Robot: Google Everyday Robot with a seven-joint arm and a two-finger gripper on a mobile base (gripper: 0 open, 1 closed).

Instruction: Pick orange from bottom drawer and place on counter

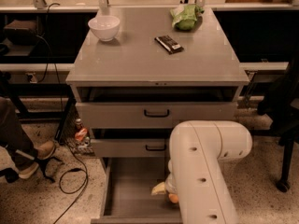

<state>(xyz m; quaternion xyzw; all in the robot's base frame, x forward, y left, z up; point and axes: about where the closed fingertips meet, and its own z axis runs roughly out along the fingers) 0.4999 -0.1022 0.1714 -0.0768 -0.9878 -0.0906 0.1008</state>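
Observation:
The bottom drawer (133,192) is pulled open and shows its flat grey floor. The orange (173,198) lies in it toward the right, half hidden behind my white arm (205,171). My gripper (163,190) is down inside the drawer, right at the orange's left side, with a yellowish tip showing. Whether it touches the orange is hidden. The counter (140,62) is the grey top of the cabinet above.
On the counter stand a white bowl (103,27), a green bag (186,17) and a dark flat bar (168,44). The two upper drawers (156,113) are slightly open. A person's shoe (35,157), cables (70,171) and a bottle (80,134) are at the left.

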